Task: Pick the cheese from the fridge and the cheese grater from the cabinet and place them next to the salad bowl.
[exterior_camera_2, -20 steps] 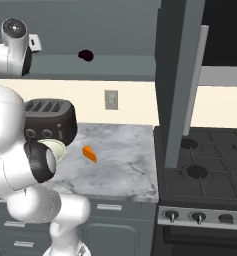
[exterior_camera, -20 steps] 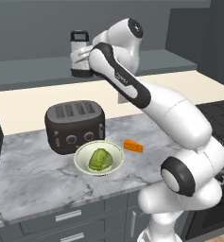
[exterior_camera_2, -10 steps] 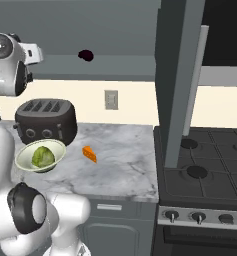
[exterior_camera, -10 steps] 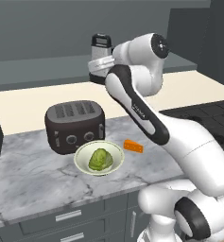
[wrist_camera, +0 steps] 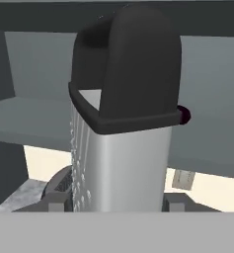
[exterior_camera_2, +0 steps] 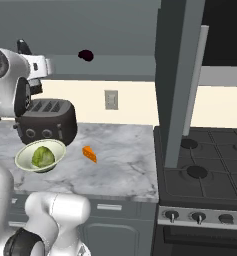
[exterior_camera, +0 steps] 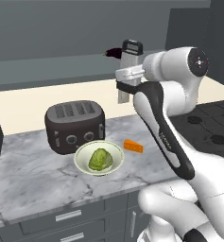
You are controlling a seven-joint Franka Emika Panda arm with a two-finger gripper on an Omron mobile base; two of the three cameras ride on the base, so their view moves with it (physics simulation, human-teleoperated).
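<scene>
The silver-grey perforated box grater with a black top handle (exterior_camera: pixel 128 71) is held upright in the hand (exterior_camera: pixel 126 87), above the marble worktop (exterior_camera: pixel 47 175), ready for setting beside the cream-white salad bowl (exterior_camera: pixel 99 158). The orange cheese wedge (exterior_camera_2: pixel 89 154) already lies there. The clamping fingertips (wrist_camera: pixel 174 201) are seen in the hand view.

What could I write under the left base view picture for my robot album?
Robot's pincer holds the cheese grater above the counter, beside the toaster, salad bowl and cheese.

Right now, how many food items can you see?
3: green lettuce lump in the cream-white bowl, small orange cheese wedge beside it, dark purple eggplant up on the cabinet shelf.
</scene>
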